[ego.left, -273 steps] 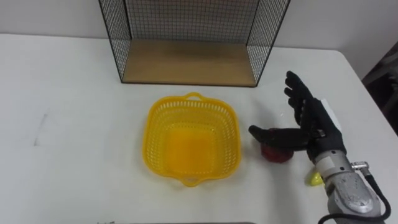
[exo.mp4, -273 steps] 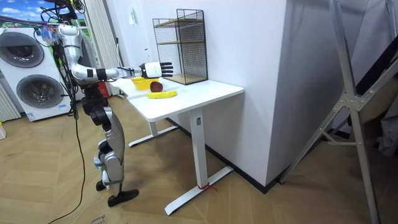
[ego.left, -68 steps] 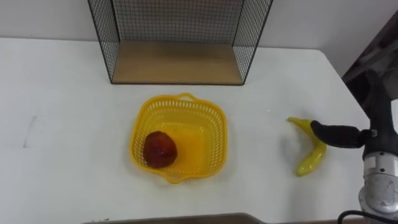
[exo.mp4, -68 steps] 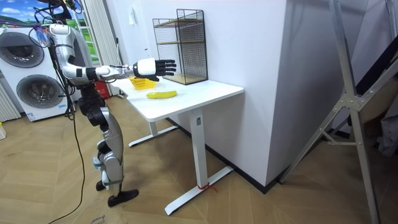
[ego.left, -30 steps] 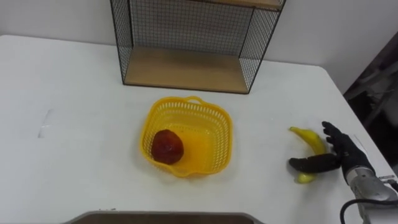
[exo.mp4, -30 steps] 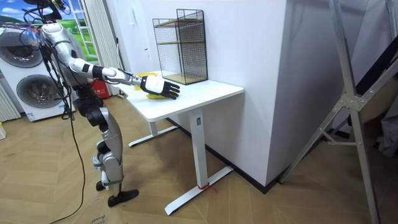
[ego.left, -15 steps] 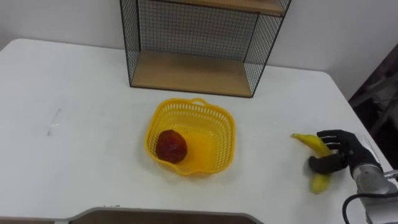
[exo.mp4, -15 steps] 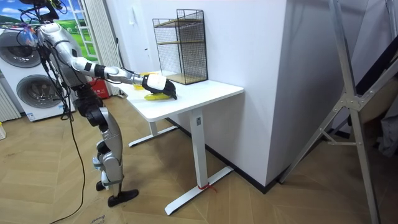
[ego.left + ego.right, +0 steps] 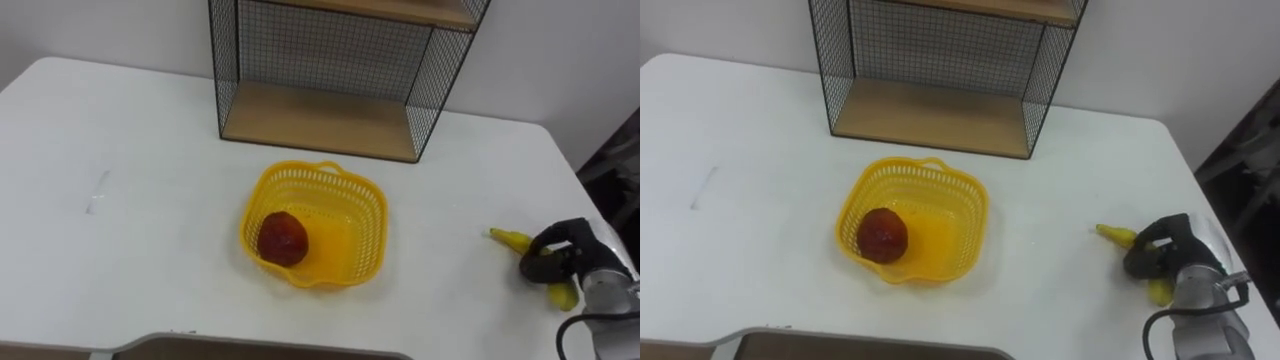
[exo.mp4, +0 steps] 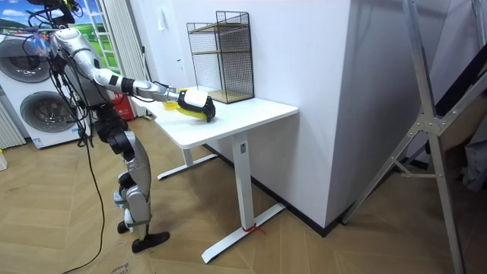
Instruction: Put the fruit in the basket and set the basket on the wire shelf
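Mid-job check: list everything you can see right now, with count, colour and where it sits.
Table: 1, white, bearing everything below except the washing machines.
Wire shelf: 1, black mesh with wooden boards, at the table's far edge.
Basket: 1, yellow, mid-table in front of the shelf.
Red fruit: 1, red, inside the basket, on its left side.
Banana: 1, yellow, near the table's right edge, gripped.
Washing machines: 2, white, stacked at the room view's left.
Right hand: 1, dark, fingers curled round the banana.
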Robot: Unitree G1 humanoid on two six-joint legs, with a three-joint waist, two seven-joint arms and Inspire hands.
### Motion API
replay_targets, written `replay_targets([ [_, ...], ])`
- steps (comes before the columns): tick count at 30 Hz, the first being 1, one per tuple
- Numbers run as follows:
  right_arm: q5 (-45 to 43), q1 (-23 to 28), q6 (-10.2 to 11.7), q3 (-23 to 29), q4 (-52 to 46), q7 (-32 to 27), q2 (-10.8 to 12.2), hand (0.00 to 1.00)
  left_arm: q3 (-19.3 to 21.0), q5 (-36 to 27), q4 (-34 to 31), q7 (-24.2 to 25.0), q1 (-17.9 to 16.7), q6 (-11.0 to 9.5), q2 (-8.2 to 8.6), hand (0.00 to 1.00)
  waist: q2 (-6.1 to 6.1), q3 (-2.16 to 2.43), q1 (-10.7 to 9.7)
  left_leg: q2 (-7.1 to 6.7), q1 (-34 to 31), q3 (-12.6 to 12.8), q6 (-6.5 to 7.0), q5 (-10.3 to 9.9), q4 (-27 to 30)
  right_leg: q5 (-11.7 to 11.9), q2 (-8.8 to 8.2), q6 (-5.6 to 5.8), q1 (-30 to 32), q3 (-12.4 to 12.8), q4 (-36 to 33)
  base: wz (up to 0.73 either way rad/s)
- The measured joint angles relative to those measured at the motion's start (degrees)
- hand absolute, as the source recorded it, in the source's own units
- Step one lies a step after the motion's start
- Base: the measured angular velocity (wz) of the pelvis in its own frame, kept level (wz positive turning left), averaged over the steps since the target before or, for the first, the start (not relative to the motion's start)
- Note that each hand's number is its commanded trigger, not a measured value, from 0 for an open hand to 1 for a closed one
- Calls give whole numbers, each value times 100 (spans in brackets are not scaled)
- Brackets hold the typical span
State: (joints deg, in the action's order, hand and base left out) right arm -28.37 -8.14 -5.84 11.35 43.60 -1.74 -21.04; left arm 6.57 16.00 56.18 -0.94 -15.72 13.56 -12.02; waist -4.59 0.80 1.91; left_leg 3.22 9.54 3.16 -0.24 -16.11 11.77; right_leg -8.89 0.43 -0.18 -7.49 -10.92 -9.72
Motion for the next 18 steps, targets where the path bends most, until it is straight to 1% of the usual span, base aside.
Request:
replay_targets([
  [9,111,91,1,-6,-213,-64,19,100,-5,7,0,9,5,-21,1,0,-10,-5,-1,0,-10,-13,0,0,-23,0,1,0,22,10,4,0],
  [12,61,192,-93,-11,-540,-61,52,100,-5,-4,18,-17,34,-30,2,0,-2,-2,-1,1,-71,23,0,0,-20,0,5,0,101,62,-4,-8],
  [13,26,220,-213,-33,-848,-22,118,100,-3,-6,-4,-17,36,-26,4,0,6,-3,14,4,-117,91,0,0,-13,0,6,-1,171,91,-18,-23],
  [14,-156,223,-308,-99,-1132,35,184,100,-3,-3,-47,-17,36,-24,15,0,31,-19,13,6,-146,146,0,1,2,7,12,-11,235,146,-25,-26],
  [15,-215,228,-312,-138,-1255,77,205,100,-4,-3,-56,-17,48,-27,25,0,51,-32,9,6,-150,156,1,3,5,10,9,-15,250,150,-26,-20],
  [16,-321,255,-327,-192,-1493,154,257,100,-10,-9,-51,-18,105,-31,42,0,86,-56,-10,-2,-151,164,7,7,1,10,1,-15,261,156,-36,-7],
  [17,-353,265,-364,-232,-1611,177,274,100,-10,-11,-51,-21,128,-42,48,0,106,-68,-11,-6,-150,172,12,10,0,10,-2,-15,270,161,-46,-7],
  [18,-426,308,-453,-330,-1978,273,287,100,-5,-11,-51,-39,193,-104,61,0,128,-81,1,-7,-159,202,17,13,-7,8,-1,-11,326,212,-103,-15],
])
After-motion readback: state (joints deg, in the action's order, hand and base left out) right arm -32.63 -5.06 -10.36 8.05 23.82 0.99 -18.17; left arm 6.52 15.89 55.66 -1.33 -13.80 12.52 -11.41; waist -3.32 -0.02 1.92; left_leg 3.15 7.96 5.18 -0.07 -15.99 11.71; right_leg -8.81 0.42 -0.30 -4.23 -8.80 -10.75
